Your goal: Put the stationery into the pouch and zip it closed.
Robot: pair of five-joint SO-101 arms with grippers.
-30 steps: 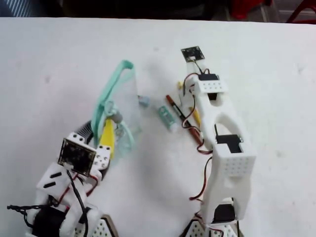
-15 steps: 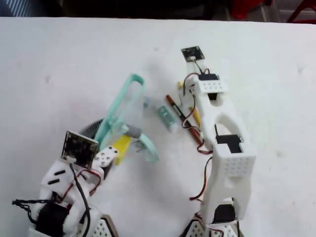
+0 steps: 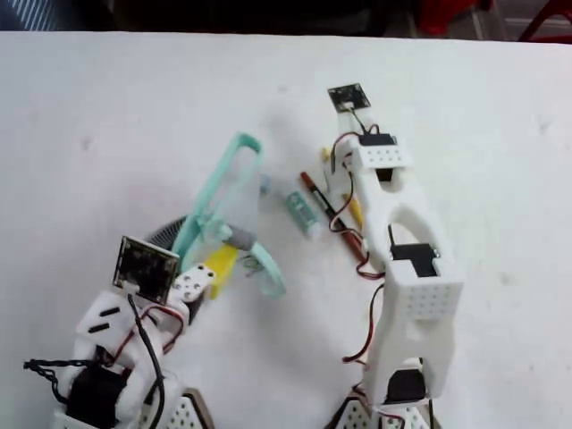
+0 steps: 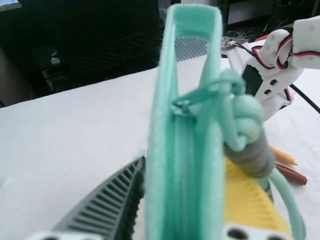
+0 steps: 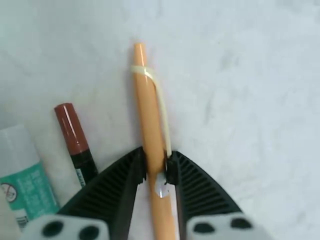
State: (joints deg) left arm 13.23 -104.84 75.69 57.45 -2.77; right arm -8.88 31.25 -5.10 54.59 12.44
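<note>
Print: the glue stick (image 5: 22, 172) has a teal label with a round symbol and lines of small text, too small to read. The marker (image 5: 75, 137) has tiny pale print on its black barrel, also unreadable.

Change: over the last second the left claw (image 3: 206, 239) twists and the pouch (image 3: 231, 192) tips with it. The pouch's looped end shifts right and down toward frame centre, and its lower edge kicks out to the right. In the last half second there is almost no motion; the left arm sits a hair lower. The right arm, pen, marker and glue stick hold position throughout.

Pouch: mint-green trim with a see-through side panel. It sits left of centre in the high view and leans toward the upper right. In the left wrist view it is seen edge-on, with the zip slider (image 4: 182, 107) partway along and the mouth gaping beyond it. The green pull cord (image 4: 235, 125) is knotted above a grey bead (image 4: 255, 160).

Claws: the left claw is clamped on the pouch, with a dark ribbed finger (image 4: 112, 202) on one side and a yellow finger (image 4: 247, 200) on the other. The right claw (image 5: 156, 162) is closed down to a narrow gap and pinches the orange pen (image 5: 147, 107) by its barrel at the pale clip.

Stationery: the pen, marker and glue stick lie side by side on the white table (image 5: 240, 75), just right of centre in the high view, with the glue stick nearest the pouch.
</note>
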